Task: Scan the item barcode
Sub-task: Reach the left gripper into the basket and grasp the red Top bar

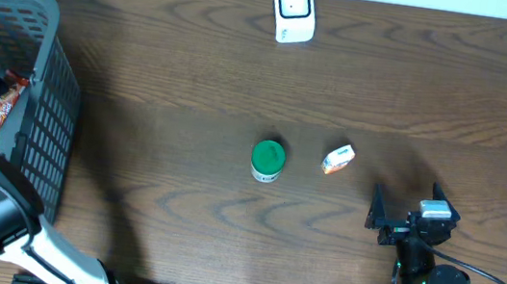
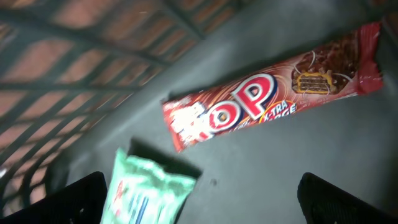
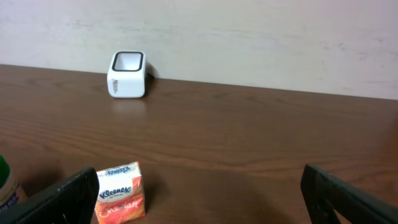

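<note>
Here, the left gripper gapes empty above the chocolate bar inside the basket at the tabletop's left edge. The right gripper, spread wide and empty, sits near the front edge, well apart from the scanner at the far edge.

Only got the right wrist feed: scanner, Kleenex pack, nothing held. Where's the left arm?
Observer: The left gripper is down in the gray basket at the table's left edge, jaws open.
Operator: Anything in there?
Observer: A red chocolate bar and a green-and-white packet lie on the basket floor, neither gripped.
Operator: Green thing at my left edge?
Observer: A green-capped container, standing left of the Kleenex pack and apart from it.
</note>
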Controlling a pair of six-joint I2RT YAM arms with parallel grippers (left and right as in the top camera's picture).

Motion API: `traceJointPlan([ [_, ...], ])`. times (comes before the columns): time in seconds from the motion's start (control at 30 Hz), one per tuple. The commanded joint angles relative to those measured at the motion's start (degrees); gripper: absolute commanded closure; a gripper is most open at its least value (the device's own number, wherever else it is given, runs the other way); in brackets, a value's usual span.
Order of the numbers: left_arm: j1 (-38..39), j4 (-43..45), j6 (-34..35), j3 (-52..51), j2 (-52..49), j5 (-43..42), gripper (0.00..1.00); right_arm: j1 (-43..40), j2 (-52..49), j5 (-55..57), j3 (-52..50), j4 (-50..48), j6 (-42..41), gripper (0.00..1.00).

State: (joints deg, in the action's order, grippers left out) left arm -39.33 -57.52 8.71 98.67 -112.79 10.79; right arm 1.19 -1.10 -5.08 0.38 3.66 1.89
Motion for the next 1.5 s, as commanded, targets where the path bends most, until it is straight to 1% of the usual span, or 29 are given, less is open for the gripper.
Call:
traceJointPlan([
  [0.0, -0.31, 1.14, -5.86, -0.33, -3.63, -1.38, 0.02, -0.35, 0.09, 0.28, -0.07, 0.24, -0.76, 0.01],
  [0.2, -0.42, 3.93, -10.71, -0.33, -9.81, -1.33, 0.02, -0.35, 0.09, 0.28, -0.07, 0.24, -0.79, 0.01],
  [0.47, -0.52, 5.84, -10.60, -0.33, -15.65, -1.38, 0.01, -0.35, 0.09, 0.28, -0.07, 0.24, -0.76, 0.01],
  [0.5, -0.52, 5.70, -10.60, -0.33, -16.35, -1.38, 0.08, -0.35, 0.09, 0.28, -0.07, 0.24, -0.79, 0.01],
  [0.53, -0.52, 5.35, -10.51, -0.33, -16.94, -1.38, 0.17, -0.35, 0.09, 0.28, -0.07, 0.24, -0.79, 0.01],
  [0.57, -0.52, 4.76, -10.38, -0.33, -17.62, -1.38, 0.29, -0.35, 0.09, 0.28, -0.07, 0.24, -0.79, 0.01],
  [0.6, -0.52, 4.22, -10.40, -0.33, -18.08, -1.38, 0.45, -0.35, 0.09, 0.28, -0.07, 0.24, -0.79, 0.01],
  [0.63, -0.52, 3.69, -10.40, -0.33, -18.51, -1.36, 0.64, -0.35, 0.09, 0.28, -0.07, 0.24, -0.79, 0.01],
  [0.7, -0.52, 2.27, -10.36, -0.33, -18.95, -1.36, 0.92, -0.35, 0.09, 0.28, -0.07, 0.24, -0.79, 0.01],
  [0.8, -0.52, 0.50, -7.54, -0.28, -18.40, -1.36, 0.93, -0.35, 0.09, 0.28, -0.07, 0.24, -0.79, 0.01],
  [0.83, -0.50, -0.74, -5.07, -0.07, -17.29, -1.36, 0.93, -0.35, 0.09, 0.28, -0.07, 0.24, -0.79, 0.01],
  [0.97, -0.35, -5.53, -0.50, 2.49, -12.24, -1.38, 0.93, -0.35, 0.09, 0.28, -0.07, 0.24, -0.79, 0.01],
  [1.1, -0.35, -9.22, 3.26, 4.96, -2.62, -1.40, 0.93, -0.35, 0.09, 0.28, -0.07, 0.24, -0.76, 0.01],
  [1.2, -0.35, -11.21, 9.90, 6.01, 7.65, -1.44, 0.93, -0.35, 0.09, 0.28, -0.07, 0.24, -0.79, 0.01],
  [1.23, -0.35, -12.00, 13.44, 6.03, 12.63, -2.32, 0.93, -0.35, 0.09, 0.28, -0.07, 0.24, -0.79, 0.01],
  [1.27, -0.35, -12.46, 16.04, 6.03, 17.18, -4.66, 0.93, -0.35, 0.09, 0.28, -0.07, 0.24, -0.79, 0.01],
  [1.33, -0.35, -12.98, 18.86, 6.03, 23.65, -9.62, 0.93, -0.35, 0.09, 0.28, -0.07, 0.24, -0.79, 0.01],
  [1.47, 1.25, -14.32, 22.84, 6.03, 37.31, -24.68, 0.93, -0.35, 0.09, 0.28, -0.07, 0.24, -0.79, 0.01],
])
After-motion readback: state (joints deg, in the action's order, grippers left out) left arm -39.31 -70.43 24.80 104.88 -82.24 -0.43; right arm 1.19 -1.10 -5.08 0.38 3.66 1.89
